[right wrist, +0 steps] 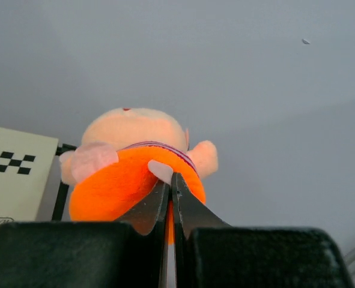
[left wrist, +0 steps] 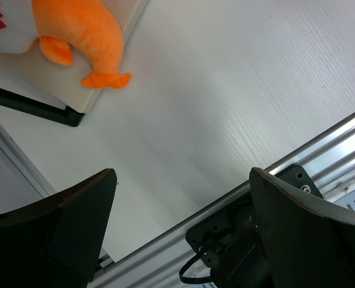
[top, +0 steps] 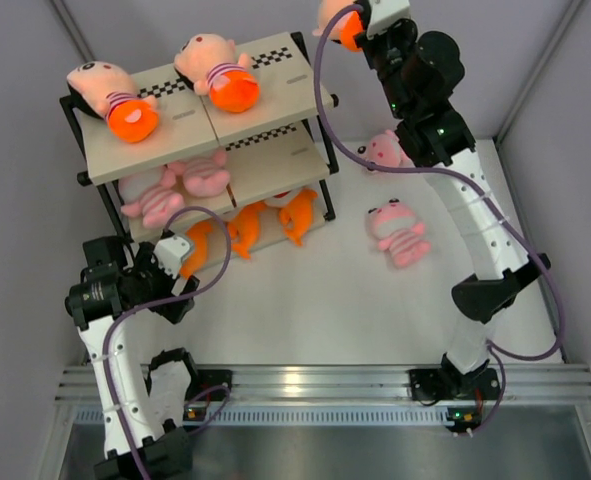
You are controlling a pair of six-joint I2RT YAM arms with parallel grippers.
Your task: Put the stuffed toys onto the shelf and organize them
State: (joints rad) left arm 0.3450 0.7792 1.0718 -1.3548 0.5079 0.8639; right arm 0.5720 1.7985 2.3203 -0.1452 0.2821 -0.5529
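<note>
The shelf [top: 275,95] stands at the back left. Two peach-headed dolls [top: 113,98] [top: 217,70] lie on its top board, pink striped animals [top: 180,185] on the middle one, orange fish [top: 245,228] on the bottom one. My right gripper [top: 360,25] is shut on the orange bottom of a third doll [right wrist: 132,162], held high just right of the shelf's top. Two pink striped animals [top: 397,233] [top: 383,150] lie on the table on the right. My left gripper [top: 180,258] is open and empty, low at the shelf's front left; an orange fish [left wrist: 75,36] shows in the left wrist view.
The white table [top: 305,300] ends at an aluminium rail [top: 325,385] along the front, where both arm bases are bolted. Grey walls close in the sides and back. The right arm's purple cable [top: 325,110] hangs next to the shelf's right end.
</note>
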